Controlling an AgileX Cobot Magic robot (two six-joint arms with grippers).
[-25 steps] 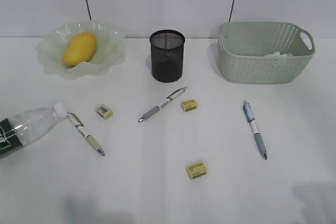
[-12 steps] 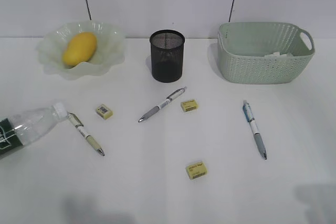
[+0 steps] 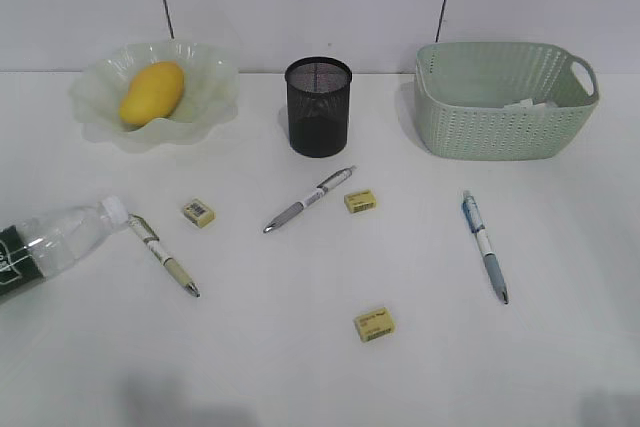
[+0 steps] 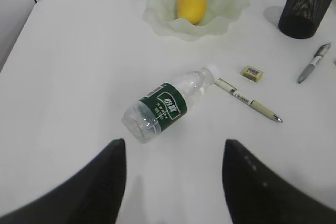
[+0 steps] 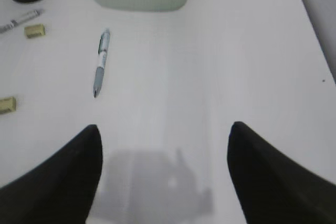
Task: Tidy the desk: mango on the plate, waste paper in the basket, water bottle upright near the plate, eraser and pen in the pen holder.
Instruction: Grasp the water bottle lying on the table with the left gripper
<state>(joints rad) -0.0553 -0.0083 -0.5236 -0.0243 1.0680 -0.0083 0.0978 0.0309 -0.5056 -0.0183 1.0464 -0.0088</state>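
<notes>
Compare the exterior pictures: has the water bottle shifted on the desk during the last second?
No. The water bottle lies on its side with its cap beside the end of the nearest pen, exactly as before.

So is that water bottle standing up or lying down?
Lying down: the water bottle rests on its side on the desk, its cap toward a pen.

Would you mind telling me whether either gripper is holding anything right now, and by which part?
Nothing is held. The left gripper hangs open above the desk near the lying water bottle, and the right gripper is open over bare desk.
</notes>
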